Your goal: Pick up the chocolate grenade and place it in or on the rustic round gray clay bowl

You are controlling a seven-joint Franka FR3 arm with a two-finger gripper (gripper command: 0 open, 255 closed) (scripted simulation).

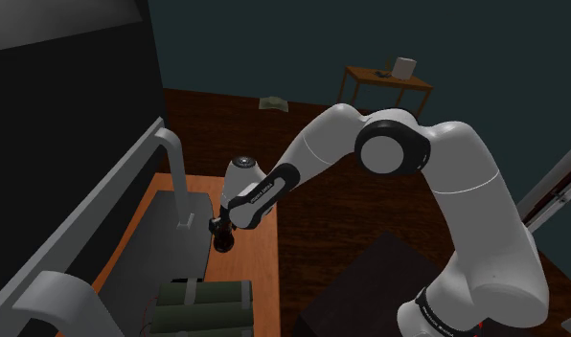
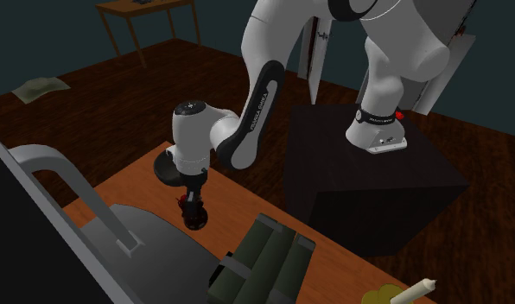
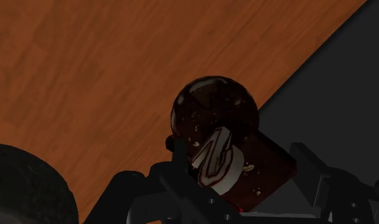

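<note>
1. Your end effector point(image 2: 193, 208) is pinching the chocolate grenade point(image 3: 213, 130). Both fingers are tight on its sides, and the round end points away from the hand.
2. The grenade hangs low over the wooden bench point(image 3: 86, 76), near the edge of a flat grey base point(image 2: 143, 226). You cannot tell whether it touches the wood.
3. The dark round bowl point(image 2: 163, 170) stands on the bench just beside the end effector, apart from the grenade.
4. An olive-green bundle point(image 2: 269, 255) lies nearby.

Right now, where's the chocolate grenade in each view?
Shoulder view: chocolate grenade, left of centre, beneath the arm.
Second exterior view: chocolate grenade, left of centre, lower half.
Wrist view: chocolate grenade, close up over the wood.
Shared landmark: orange-brown wooden counter.
</note>
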